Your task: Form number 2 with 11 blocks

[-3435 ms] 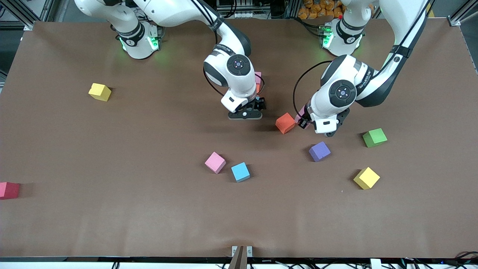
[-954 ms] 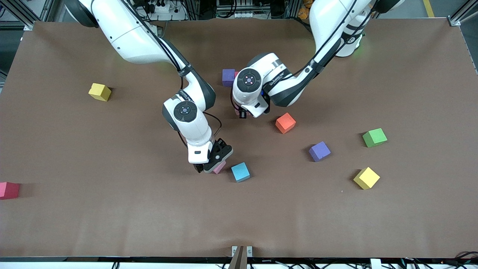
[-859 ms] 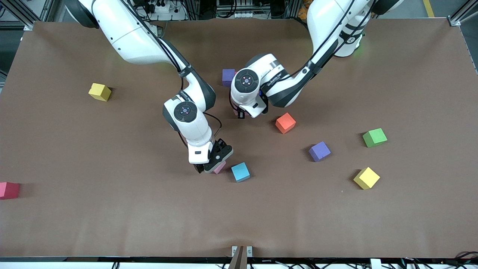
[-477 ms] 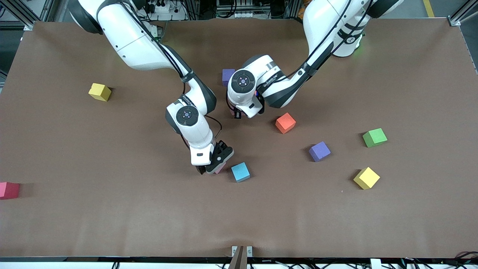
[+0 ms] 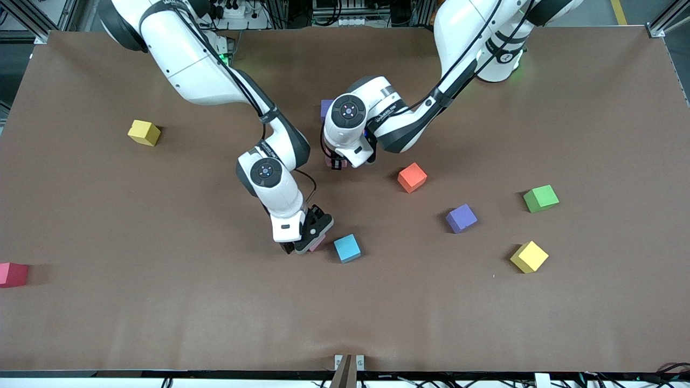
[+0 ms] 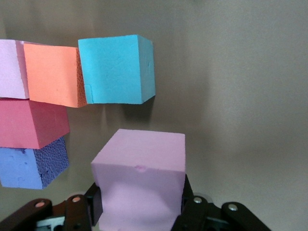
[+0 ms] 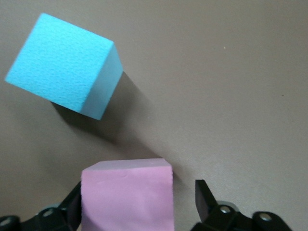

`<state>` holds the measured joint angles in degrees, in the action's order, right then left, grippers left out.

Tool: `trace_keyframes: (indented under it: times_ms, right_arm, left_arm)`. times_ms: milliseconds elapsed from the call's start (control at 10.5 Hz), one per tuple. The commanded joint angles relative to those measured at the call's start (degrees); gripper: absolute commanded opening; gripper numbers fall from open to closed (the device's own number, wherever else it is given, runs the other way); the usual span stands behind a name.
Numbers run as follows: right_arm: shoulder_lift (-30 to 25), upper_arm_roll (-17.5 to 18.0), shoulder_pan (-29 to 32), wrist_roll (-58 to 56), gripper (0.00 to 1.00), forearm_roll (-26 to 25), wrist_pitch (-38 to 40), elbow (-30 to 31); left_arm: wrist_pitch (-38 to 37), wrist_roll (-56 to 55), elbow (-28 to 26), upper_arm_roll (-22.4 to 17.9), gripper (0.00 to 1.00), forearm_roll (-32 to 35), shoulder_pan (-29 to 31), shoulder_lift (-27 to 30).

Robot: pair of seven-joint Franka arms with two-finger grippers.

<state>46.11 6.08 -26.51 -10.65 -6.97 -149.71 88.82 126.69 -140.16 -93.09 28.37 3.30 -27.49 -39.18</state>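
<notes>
Front view, contents by size: brown table [image 5: 108,323]; two white arms reaching in over its middle. The left gripper [image 5: 336,163] hangs over the table beside the started number 2 [image 6: 53,96], pinching the held pink cube [image 6: 139,183] by two opposite faces, the cube sitting square in the grip. The right gripper [image 5: 303,243] is down at the table, nearer the front camera, with fingers [image 7: 204,197] spread around the pink cube on the table [image 7: 127,192]; one finger stands clear of its side. The loose light blue cube [image 5: 347,248] lies just beside that one, not touching, turned at a slant to it. Number 2, so far five cubes, seen in the left wrist view: pink end cube [image 6: 12,67], orange cube [image 6: 53,74] and light blue cube [image 6: 115,70] touching in one row; red cube [image 6: 31,122] against the pink end, purple cube [image 6: 31,166] next in line, making a column square to the row. Loose, well apart, toward the left arm's end: orange-red cube [image 5: 412,177], purple loose cube [image 5: 461,218], green cube [image 5: 540,198], yellow cube [image 5: 529,256]. Toward the right arm's end: second yellow cube [image 5: 144,132], red edge cube [image 5: 12,274].
</notes>
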Motion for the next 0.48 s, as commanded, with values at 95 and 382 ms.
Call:
trace_keyframes:
  times_ms: [95, 382]
  right_arm:
    - [0.9, 0.7, 0.7, -1.6, 0.18, 1.1, 0.6, -1.5]
    - [0.7, 0.8, 1.2, -1.6, 0.00, 1.1, 0.7, -1.5]
  left_arm:
    - [2.2, -1.1, -2.5, -0.4, 0.00, -0.8, -0.2, 0.2]
    - [2.8, -0.9, -3.2, -0.4, 0.00, -0.8, 0.1, 0.5]
